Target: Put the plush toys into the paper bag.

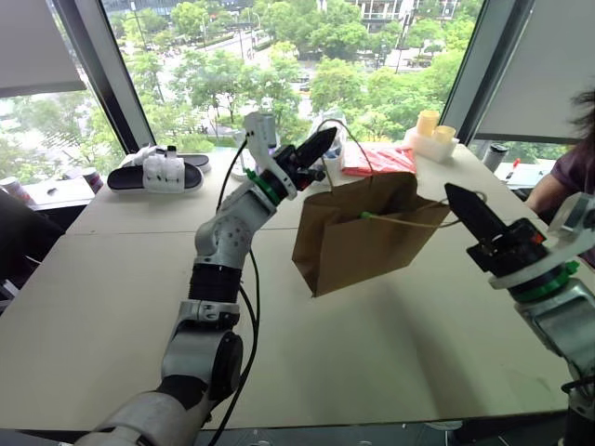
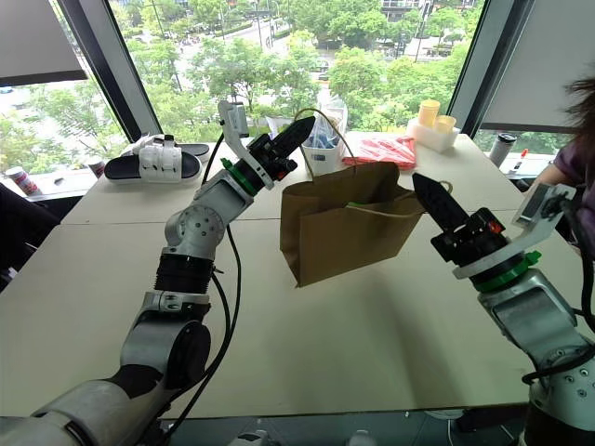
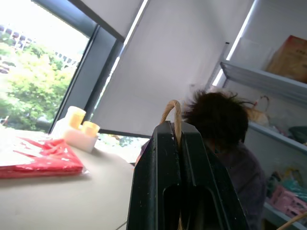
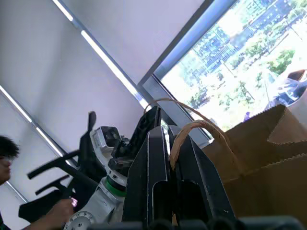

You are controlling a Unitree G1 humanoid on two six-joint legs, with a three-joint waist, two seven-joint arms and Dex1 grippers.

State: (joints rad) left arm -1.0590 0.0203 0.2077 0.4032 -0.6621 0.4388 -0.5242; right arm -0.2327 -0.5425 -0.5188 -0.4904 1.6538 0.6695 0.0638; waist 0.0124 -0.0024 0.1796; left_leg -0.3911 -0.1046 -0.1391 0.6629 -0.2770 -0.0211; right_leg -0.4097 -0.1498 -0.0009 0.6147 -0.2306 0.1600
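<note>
Above the table (image 1: 390, 353), the paper bag (image 1: 358, 237) hangs between the left gripper (image 1: 321, 144) and right gripper (image 1: 462, 203), each clamped on a cord handle (green bit on one handle); lifting evenly should prevent spills.

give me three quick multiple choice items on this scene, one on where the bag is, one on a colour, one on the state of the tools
1. Where is the paper bag?
A. flat on the table
B. hanging between the two tools, above the table
C. on the window sill

2. What colour is the flat packet behind the bag?
A. red
B. blue
C. black

3. How do the tools stand?
A. both open
B. left open, right shut
C. both shut on a cord handle

Answers:
1 B, the bag hangs tilted with its shadow on the table beneath it.
2 A, the packet by the window is red.
3 C, the left tool pinches one handle loop and the right tool pinches the other handle loop.
</note>
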